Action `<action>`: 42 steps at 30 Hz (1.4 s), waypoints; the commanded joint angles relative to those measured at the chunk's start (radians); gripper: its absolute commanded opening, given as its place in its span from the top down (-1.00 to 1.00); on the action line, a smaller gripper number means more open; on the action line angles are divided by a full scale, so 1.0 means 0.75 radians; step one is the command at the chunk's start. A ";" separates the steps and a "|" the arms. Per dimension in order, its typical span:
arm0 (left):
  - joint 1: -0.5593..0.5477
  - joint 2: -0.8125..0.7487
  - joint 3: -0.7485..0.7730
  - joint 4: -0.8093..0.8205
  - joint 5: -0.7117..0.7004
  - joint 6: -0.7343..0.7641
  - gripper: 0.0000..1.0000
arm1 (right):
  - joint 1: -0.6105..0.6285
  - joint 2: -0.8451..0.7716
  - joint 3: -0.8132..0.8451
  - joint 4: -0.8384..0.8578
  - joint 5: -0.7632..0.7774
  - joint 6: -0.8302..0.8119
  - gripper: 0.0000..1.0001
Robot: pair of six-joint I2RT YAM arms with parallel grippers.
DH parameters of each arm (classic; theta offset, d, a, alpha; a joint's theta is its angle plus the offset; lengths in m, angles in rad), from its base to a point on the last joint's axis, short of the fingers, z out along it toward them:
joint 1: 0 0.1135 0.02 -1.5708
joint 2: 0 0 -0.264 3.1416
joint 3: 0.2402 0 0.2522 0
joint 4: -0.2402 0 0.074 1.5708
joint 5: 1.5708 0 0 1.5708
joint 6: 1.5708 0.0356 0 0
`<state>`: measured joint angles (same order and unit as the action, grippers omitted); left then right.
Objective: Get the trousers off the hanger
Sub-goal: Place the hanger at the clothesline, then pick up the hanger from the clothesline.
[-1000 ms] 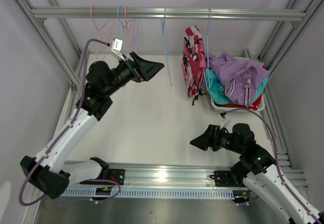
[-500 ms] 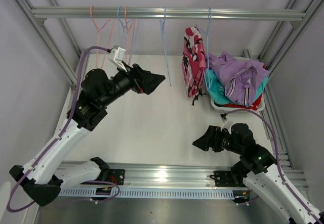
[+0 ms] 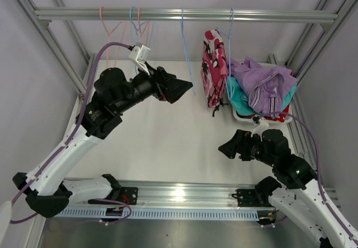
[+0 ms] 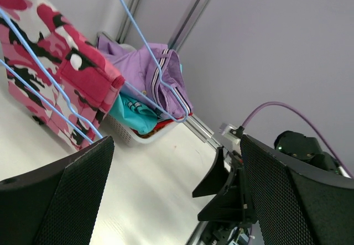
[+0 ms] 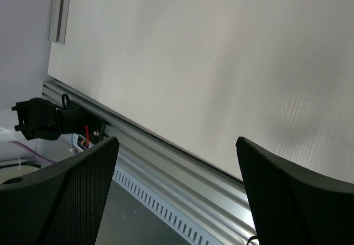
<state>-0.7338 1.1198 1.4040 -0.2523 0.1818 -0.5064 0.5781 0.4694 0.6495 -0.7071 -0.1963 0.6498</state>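
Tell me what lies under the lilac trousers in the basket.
Teal trousers show beneath the lilac trousers, with a red pair lower down against the white basket rim. Anything deeper in the pile is covered.

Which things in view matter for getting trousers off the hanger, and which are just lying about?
Job: pink camouflage trousers, hanging from the rail; blue hanger by them; left gripper, open, nearest them.
Lying about: lilac trousers, teal trousers, red trousers heaped in the white basket; empty hangers on the rail; right gripper, open.
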 commanded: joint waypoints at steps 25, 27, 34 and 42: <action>-0.014 0.303 0.468 -0.265 0.103 0.207 -0.99 | -0.018 0.254 0.443 -0.213 0.518 -0.318 -0.88; -0.014 0.295 0.451 -0.259 0.103 0.211 -0.99 | -0.018 0.239 0.413 -0.192 0.530 -0.310 -0.89; -0.087 0.374 0.588 -0.338 0.056 0.270 -0.99 | -0.035 0.145 0.347 -0.133 0.523 -0.312 -0.92; -0.097 0.548 0.734 -0.371 0.050 0.256 -0.99 | -0.037 0.023 0.335 -0.129 0.566 -0.294 -0.98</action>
<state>-0.8028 1.4719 1.8969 -0.5079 0.2348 -0.3302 0.5556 0.5007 0.8978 -0.8371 0.1925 0.4328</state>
